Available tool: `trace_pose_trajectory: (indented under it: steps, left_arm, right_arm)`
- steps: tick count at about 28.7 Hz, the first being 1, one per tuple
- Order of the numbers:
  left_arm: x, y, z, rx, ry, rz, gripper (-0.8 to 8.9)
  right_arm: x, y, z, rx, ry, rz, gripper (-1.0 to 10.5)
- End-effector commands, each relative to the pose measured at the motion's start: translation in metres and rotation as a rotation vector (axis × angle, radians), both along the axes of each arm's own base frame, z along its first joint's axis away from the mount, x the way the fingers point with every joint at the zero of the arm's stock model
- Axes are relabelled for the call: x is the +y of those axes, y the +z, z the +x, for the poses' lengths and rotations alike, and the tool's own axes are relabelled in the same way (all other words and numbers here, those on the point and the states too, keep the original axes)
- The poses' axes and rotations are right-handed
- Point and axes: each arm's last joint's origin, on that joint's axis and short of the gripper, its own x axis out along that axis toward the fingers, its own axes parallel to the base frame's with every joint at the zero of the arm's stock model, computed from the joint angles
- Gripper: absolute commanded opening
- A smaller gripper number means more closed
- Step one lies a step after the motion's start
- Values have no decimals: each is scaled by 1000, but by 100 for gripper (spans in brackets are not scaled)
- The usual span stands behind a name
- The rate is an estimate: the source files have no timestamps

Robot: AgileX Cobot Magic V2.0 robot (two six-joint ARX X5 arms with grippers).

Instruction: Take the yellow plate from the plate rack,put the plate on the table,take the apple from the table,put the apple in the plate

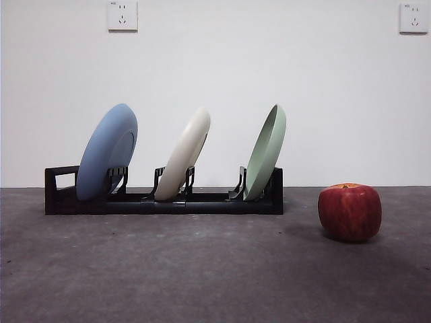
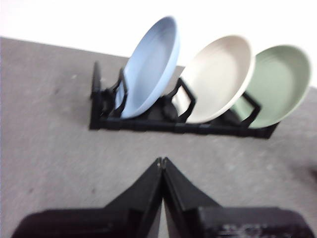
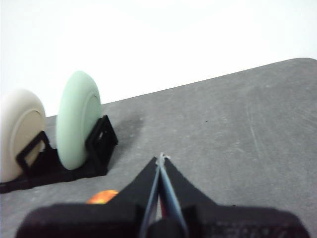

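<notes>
red apple (image 1: 349, 212) whole in front view, sliver beside right end effector (image 3: 161, 157).

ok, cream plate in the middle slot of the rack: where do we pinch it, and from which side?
Probably the top rim of the yellow plate, coming from above. It stands on edge in the plate rack, leaning, lower rim held by the slot, so only the upper edge is free. The blue plate and green plate flank it, so a sideways approach looks cramped. Left gripper faces it, shut now.
</notes>
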Motion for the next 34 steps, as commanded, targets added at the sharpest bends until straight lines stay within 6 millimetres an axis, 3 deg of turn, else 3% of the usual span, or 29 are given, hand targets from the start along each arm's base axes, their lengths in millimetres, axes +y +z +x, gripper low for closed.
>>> trace_pose_trajectory:
  steps: [1,11,17,23,34]
  left_arm:
    - [-1,19,-1,-6,-36,-16,-6]
    - [-7,80,4,68,-255,-45,-6]
    - [-8,104,8,121,-338,-22,-6]
    - [-9,118,7,144,-353,23,-6]
    - [-12,125,5,121,-387,30,11]
  right_arm:
    - [1,20,-2,16,29,28,-12]
    - [5,91,-5,206,208,-119,-12]
    - [6,128,-9,285,268,-204,-11]
    - [7,142,-9,343,323,-244,-11]
    - [8,142,-7,363,382,-236,18]
